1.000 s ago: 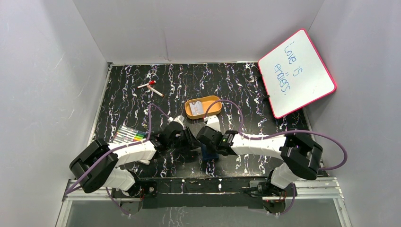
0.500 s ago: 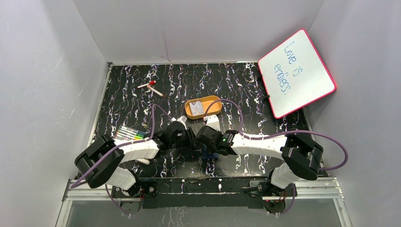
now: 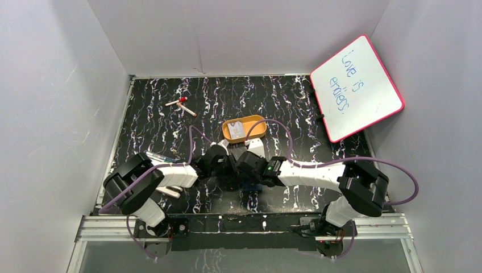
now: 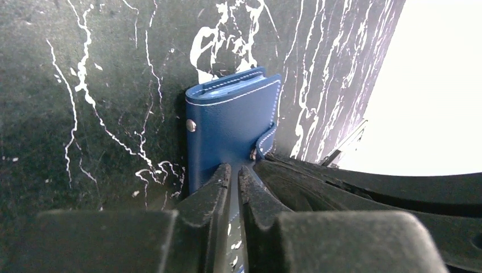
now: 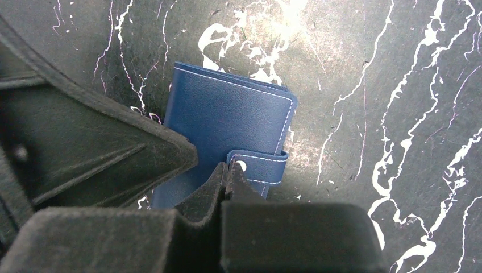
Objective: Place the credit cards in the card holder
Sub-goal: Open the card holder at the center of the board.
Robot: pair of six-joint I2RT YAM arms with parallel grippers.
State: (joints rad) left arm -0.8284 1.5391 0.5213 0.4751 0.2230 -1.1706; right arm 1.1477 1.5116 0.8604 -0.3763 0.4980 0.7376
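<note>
The card holder [image 4: 227, 125] is a folded navy wallet lying flat on the black marbled table; it also shows in the right wrist view [image 5: 227, 119] and, partly hidden under both grippers, in the top view [image 3: 252, 185]. My left gripper [image 4: 234, 173] is shut, its tips over the wallet's cover near the tab. My right gripper [image 5: 230, 169] is shut on the end of the snap tab [image 5: 258, 165], beside the snap. One pale credit card [image 3: 237, 131] lies in the orange oval tray [image 3: 258, 126] behind the grippers.
A white board with a pink rim [image 3: 357, 86] leans at the back right. Red-capped pens [image 3: 181, 104] lie at the back left. A set of coloured markers [image 3: 154, 156] lies partly under my left arm. Grey walls close in three sides.
My left arm has swung right, bringing its gripper up against the right gripper over the wallet. The right arm and wallet have stayed put.
</note>
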